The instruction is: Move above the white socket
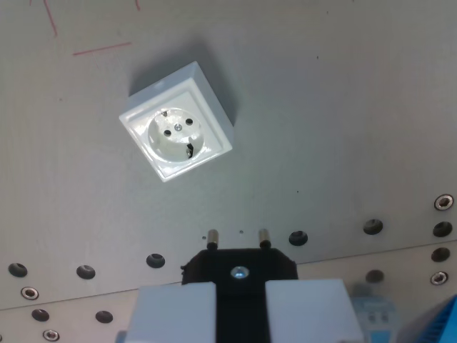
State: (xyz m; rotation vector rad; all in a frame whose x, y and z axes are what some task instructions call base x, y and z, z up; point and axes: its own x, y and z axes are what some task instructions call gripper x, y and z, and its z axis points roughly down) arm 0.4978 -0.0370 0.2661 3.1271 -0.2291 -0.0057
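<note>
A square white plastic wall socket sits turned at an angle on a grey matte table, upper left of centre in the wrist view, its round recessed face with two pin holes and a centre screw turned up toward the camera. At the bottom edge, the robot's gripper is clamped on a black two-pin plug, with two pale blocky fingers pressed against either side of the plug body. The plug's two metal pins point up the frame toward the socket, which lies well apart from them and off to the wrist view's left. Bare tabletop lies between pins and socket; nothing stands in the path. A row of dark round mounting holes and small silver screws runs across the lower table along a seam. Thin red pen marks streak the surface near the top left corner. A blue object, blurred, shows at the bottom right corner.
</note>
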